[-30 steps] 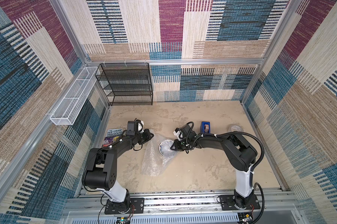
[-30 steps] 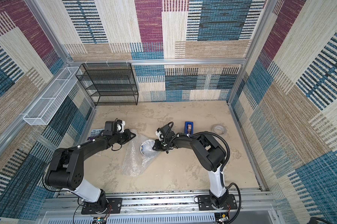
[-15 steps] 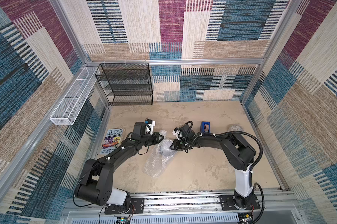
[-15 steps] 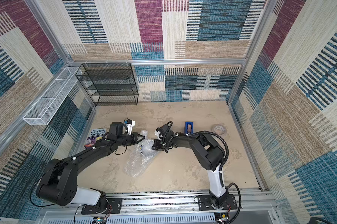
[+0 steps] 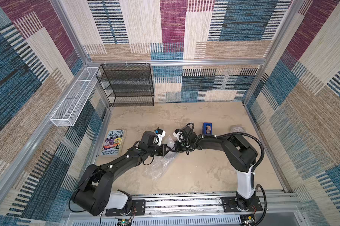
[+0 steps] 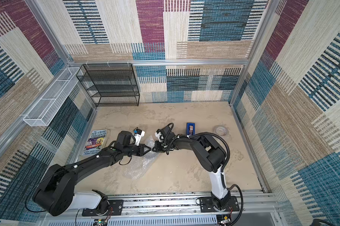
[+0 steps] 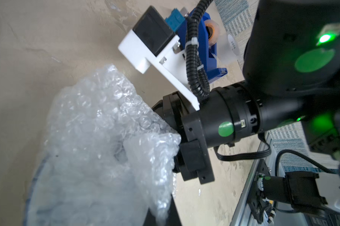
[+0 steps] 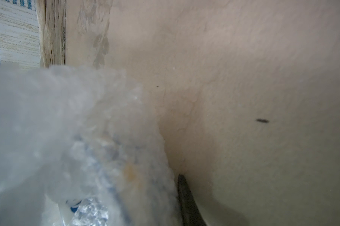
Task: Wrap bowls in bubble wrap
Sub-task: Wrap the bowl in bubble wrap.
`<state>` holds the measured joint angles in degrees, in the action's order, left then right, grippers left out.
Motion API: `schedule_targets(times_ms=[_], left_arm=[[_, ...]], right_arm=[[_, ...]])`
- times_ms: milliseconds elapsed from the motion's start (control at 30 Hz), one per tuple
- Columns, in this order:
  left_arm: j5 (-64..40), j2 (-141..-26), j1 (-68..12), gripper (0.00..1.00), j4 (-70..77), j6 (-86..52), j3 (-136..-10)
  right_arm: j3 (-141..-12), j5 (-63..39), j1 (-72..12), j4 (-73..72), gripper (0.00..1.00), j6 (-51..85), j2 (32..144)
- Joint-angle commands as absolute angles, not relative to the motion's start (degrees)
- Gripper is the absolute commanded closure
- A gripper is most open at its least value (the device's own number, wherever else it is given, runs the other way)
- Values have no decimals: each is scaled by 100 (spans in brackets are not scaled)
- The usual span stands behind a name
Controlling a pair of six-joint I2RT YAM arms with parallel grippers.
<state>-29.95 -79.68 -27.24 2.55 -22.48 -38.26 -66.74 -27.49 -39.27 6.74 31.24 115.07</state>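
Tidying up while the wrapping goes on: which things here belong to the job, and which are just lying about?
Job: bowl, bubble wrap.
Lying about: book, blue tape dispenser, tape roll, black wire shelf, white wire basket.

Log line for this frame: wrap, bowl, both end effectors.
wrap: draped over bowl | left end effector: shut on wrap | right end effector: at bowl edge, grip unclear

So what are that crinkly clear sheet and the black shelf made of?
The bubble wrap looks like thin clear plastic: glossy, crumpled, full of small bubbles. The black shelf seems to be painted metal mesh: thin wire frame, fine grid panels, matt finish.
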Motion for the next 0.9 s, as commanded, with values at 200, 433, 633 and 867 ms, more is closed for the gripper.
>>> schedule_targets(times_ms=[200,433,633,867], left_arm=[[-3804,-8500,-2918,100,347,-2118,-3754],[-3747,-9106,-2918,100,-115,-2010,-4108],[-3488,-9259,-2935,100,-704,-1810,-4425],[-3369,-9250,-2938,100,-922,-1731,-4500]], right_arm=[[-6479,-2011,-3951,1153,100,3419,11495],[-6444,-2010,-3955,1121,97,3480,11297],[-6408,-2001,-3925,1107,80,3492,10991],[-6129,-2105,-3707,936,67,3550,10536]])
